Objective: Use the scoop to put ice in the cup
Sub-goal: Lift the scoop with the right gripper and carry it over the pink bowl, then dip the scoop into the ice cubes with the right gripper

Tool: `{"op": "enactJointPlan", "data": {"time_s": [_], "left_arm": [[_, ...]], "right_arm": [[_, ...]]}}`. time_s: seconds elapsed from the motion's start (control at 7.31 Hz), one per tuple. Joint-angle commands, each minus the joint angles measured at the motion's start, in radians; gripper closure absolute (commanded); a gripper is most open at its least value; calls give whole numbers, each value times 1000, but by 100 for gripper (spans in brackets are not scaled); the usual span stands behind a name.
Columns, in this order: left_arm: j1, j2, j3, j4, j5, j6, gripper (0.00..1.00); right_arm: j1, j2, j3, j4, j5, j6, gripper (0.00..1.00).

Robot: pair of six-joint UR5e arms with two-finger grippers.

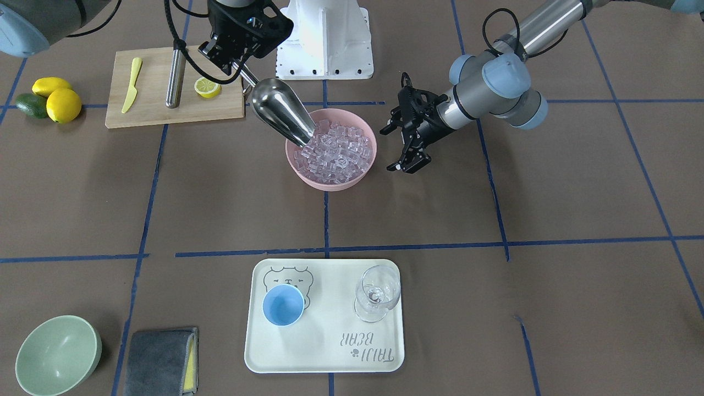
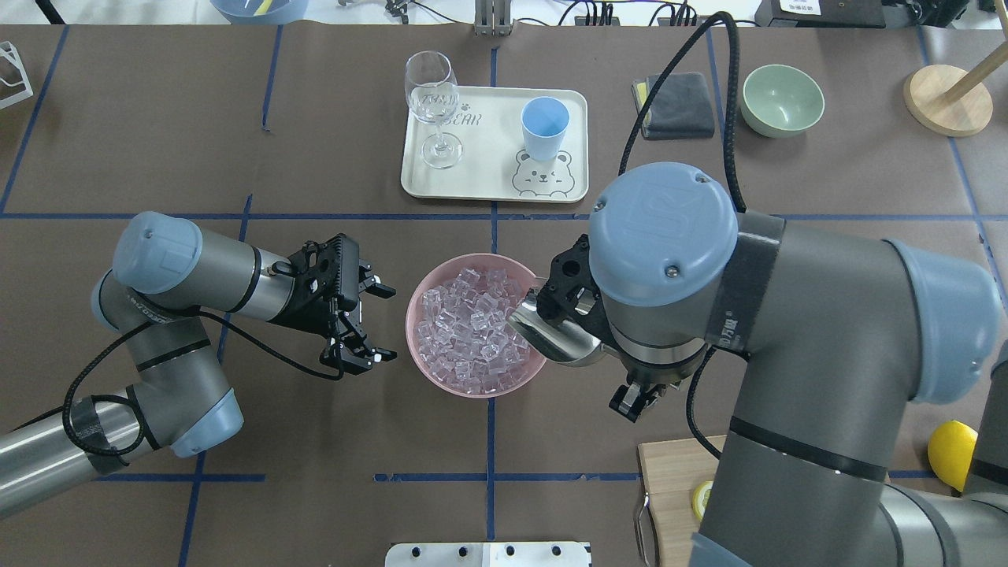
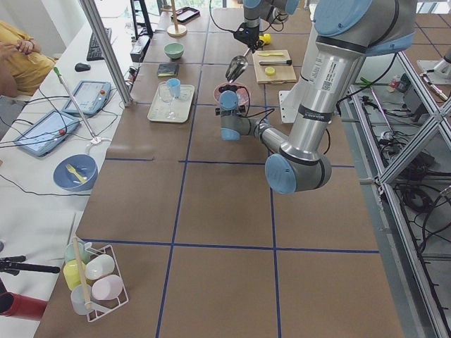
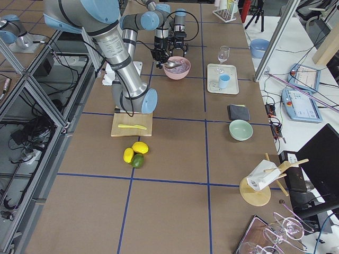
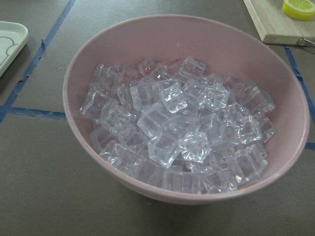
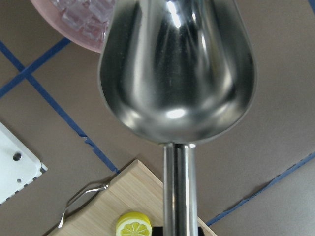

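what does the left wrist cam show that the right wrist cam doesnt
Only the left wrist view: the pink bowl nearly whole, heaped with ice, and a corner of the tray. Only the right wrist view: the scoop, no ice in what shows of its trough, and a corner of the white base plate. Both: some bowl and ice, the cutting board with the lemon half, blue tape lines.

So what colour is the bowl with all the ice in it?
Pink. The bowl shows best in the left wrist view.
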Motion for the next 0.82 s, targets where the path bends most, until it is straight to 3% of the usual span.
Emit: {"op": "enactJointPlan", "data": {"time_s": [0.0,0.14,0.68], "left_arm": [[1,-5,2,0,0,-14,0],[1,-5,4,0,2,-14,0],[1,-6,7,0,2,-14,0]], "right_arm": [[6,91,-84,-133,13,-106,100],[32,123,-120,-176,62,-108,100],[60,289,-338,-262,85,-157,100]]}}
